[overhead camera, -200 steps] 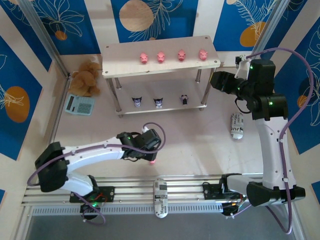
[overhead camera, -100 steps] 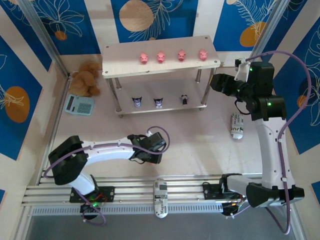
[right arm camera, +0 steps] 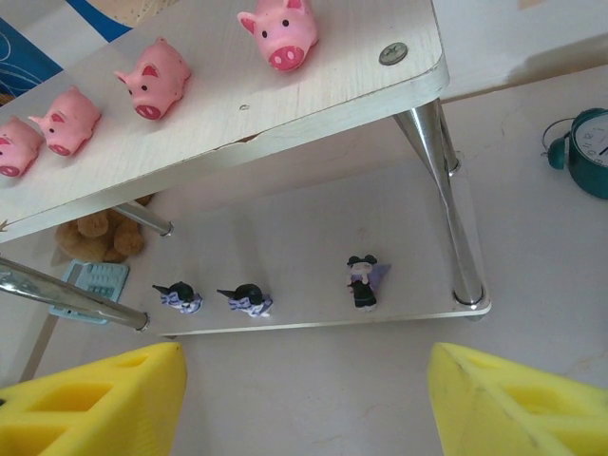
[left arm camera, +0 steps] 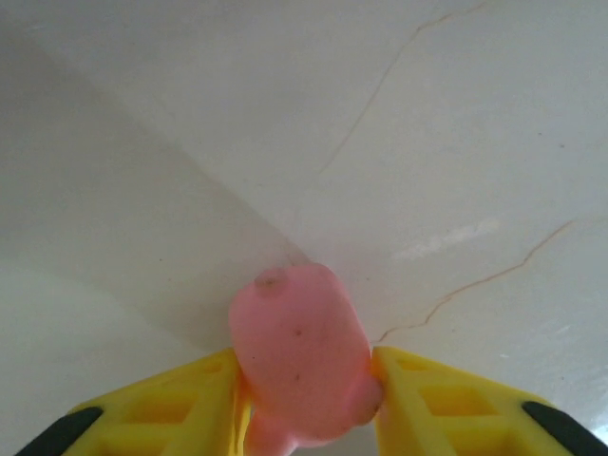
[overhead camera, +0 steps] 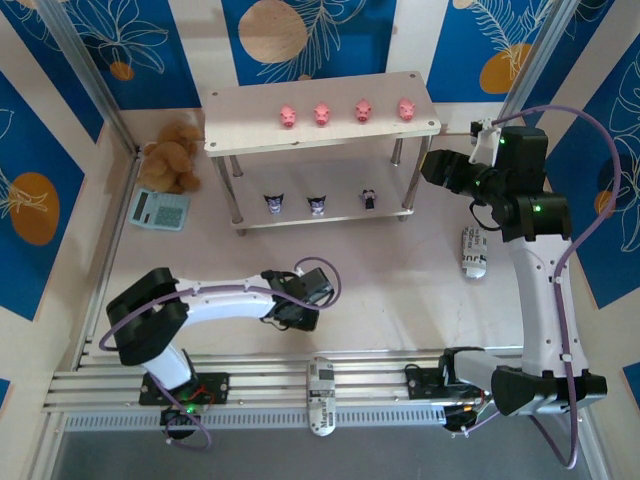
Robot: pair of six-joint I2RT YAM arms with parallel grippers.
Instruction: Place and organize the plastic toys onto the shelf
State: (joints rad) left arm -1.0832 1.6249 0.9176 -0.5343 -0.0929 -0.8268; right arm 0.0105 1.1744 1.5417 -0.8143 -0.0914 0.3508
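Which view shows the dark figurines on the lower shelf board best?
Right wrist: the dark figurines appear largest and clearest, spaced along the lower board. Top external shows them tiny, from above, just below the upper board.

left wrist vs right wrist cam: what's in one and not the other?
Left wrist: a pink pig clamped in the left gripper, with the table behind it. Right wrist: the shelf with four pigs on the top board, three dark figurines on the lower one, a teddy bear, a teal clock, and the right gripper open. Both: yellow fingers at the bottom edge and pale table.
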